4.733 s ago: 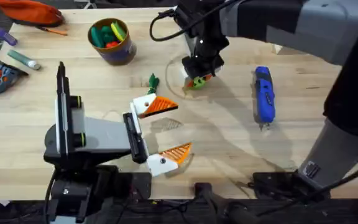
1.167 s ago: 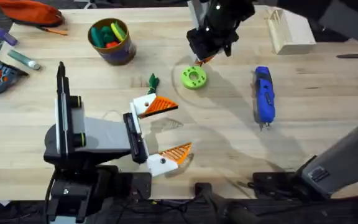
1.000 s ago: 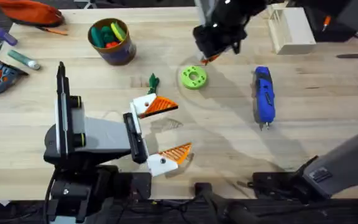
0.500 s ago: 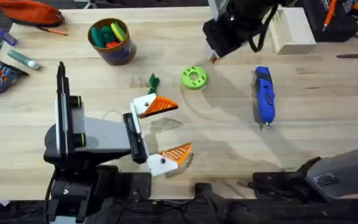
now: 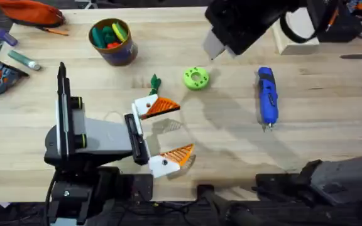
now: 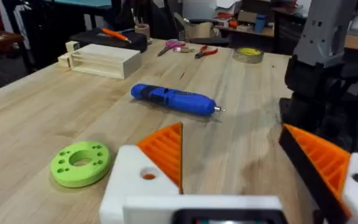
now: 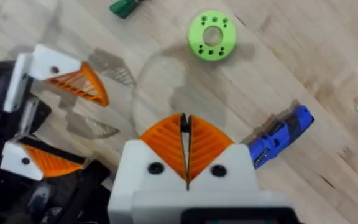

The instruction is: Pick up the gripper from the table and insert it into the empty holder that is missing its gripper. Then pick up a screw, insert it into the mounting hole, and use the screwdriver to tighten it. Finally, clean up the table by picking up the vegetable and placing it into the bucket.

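Nearest the bases, the left pincer (image 5: pixel 183 129) lies low on the desk (image 5: pixel 231 144) with its two orange-tipped fingers spread apart and nothing between them. Just beyond its upper finger lies the small dark green vegetable (image 5: pixel 154 81), flat on the wood, and a little to its right sits a lime-green disc (image 5: pixel 196 78) with holes. The blue screwdriver (image 5: pixel 266 95) lies well to the right of the disc, untouched, with its bit pointing toward the near edge.

Higher and farther out, the right pincer (image 7: pixel 185 135) hangs above the desk beyond the disc, its orange fingers pressed together (whether anything as small as a screw is nipped between them I cannot tell). The bucket (image 5: pixel 119 55) stands at the far left, toy pieces inside.

Every white mount in view carries its orange wedge, so the fitting step looks done. My judgement is that the screw step is in hand. Next, the right arm must bring its tips down accurately on a mounting hole of the left pincer, then fetch the screwdriver.
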Controlling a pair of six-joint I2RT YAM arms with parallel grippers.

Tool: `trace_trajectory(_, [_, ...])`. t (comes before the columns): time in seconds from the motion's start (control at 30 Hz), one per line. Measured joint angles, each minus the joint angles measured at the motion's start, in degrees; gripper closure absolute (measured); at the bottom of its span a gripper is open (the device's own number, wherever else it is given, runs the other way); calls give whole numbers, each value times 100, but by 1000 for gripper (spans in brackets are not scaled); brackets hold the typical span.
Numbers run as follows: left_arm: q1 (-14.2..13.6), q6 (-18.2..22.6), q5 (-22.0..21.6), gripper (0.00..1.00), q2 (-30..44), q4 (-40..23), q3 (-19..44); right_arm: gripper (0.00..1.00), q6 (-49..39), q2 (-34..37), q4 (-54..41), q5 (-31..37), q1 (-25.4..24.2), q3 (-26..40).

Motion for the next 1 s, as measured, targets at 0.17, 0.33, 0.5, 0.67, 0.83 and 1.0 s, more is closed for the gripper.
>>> trace_trajectory(0.17, [0, 0, -1, 15, -1, 0, 0, 995, -39, 2, -19, 2, 427, 37])
trace_trajectory(0.33, [0, 0, 0, 14, 1, 0, 0, 995, -119, 3, -10, 0, 914, 83])
trace_trajectory(0.5, [0, 0, -1, 14, -1, 0, 0, 995, -188, 45, -17, 0, 1290, 357])
trace_trajectory(0.67, [0, 0, 1, 15, 0, 0, 0, 995, -314, 333, -69, 4, 1480, 630])
trace_trajectory(0.83, [0, 0, 1, 15, 0, 0, 0, 995, -424, 706, -155, 17, 1668, 924])
trace_trajectory(1.0, [0, 0, 1, 15, 1, 0, 0, 995, -468, 895, -218, 17, 1783, 1004])
